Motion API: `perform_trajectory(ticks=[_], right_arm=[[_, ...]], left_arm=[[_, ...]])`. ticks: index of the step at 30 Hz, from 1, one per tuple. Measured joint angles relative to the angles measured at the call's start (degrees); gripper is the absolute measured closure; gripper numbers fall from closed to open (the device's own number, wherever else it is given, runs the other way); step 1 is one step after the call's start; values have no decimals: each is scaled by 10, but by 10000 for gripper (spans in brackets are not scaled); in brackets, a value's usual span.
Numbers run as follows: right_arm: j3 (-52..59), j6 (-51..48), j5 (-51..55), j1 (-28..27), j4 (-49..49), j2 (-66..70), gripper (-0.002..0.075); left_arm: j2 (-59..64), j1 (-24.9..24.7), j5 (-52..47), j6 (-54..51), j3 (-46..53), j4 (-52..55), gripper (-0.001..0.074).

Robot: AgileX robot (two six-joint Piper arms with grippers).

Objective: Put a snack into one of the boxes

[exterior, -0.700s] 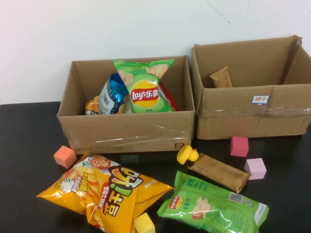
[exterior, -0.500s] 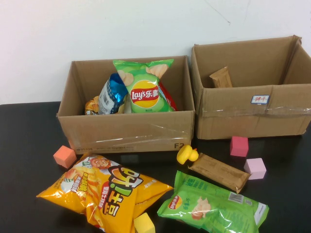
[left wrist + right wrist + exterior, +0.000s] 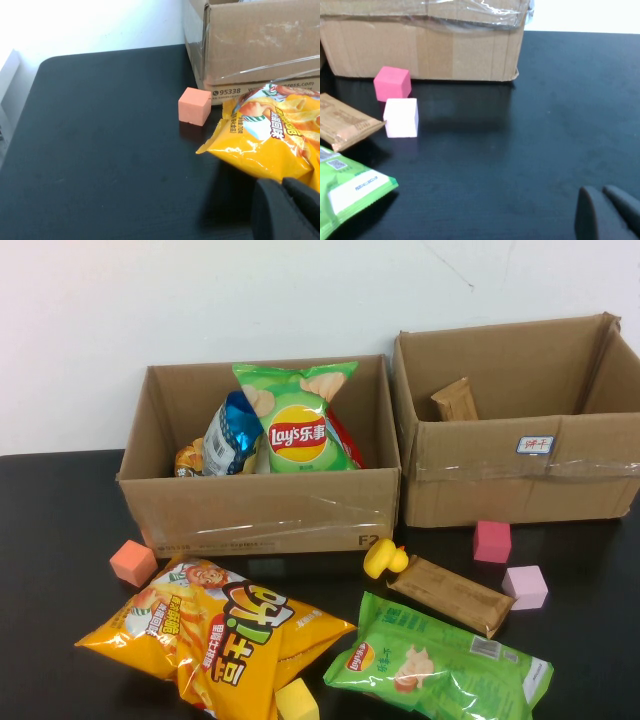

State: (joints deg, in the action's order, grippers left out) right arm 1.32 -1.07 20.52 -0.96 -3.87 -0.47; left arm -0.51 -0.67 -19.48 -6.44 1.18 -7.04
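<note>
Two brown cardboard boxes stand at the back: the left box (image 3: 260,510) holds a green Lay's bag (image 3: 297,420) and other snacks; the right box (image 3: 520,480) bears a white label and holds a brown bar (image 3: 456,400). On the table lie an orange chip bag (image 3: 215,635), a green Lay's bag (image 3: 440,665) and a brown wrapped bar (image 3: 450,593). Neither gripper shows in the high view. My left gripper (image 3: 284,187) is shut and empty, held high, well back from the orange bag (image 3: 275,135). My right gripper (image 3: 602,192) is shut and empty over bare table.
Foam cubes lie about: orange (image 3: 132,562), yellow (image 3: 297,701), magenta (image 3: 492,540) and pale pink (image 3: 525,586). A yellow rubber duck (image 3: 384,558) sits before the left box. The table's left edge (image 3: 20,95) shows in the left wrist view.
</note>
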Motion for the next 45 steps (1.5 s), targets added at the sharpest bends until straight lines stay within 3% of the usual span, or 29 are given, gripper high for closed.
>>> perform_trajectory(ticks=[39, 45], right_arm=[[0, 1, 0, 0, 1, 0, 727], [4, 1, -52, 0, 14, 0, 727]], left_arm=[[0, 0, 0, -5, 0, 0, 736], [0, 0, 27, -5, 2, 0, 736]])
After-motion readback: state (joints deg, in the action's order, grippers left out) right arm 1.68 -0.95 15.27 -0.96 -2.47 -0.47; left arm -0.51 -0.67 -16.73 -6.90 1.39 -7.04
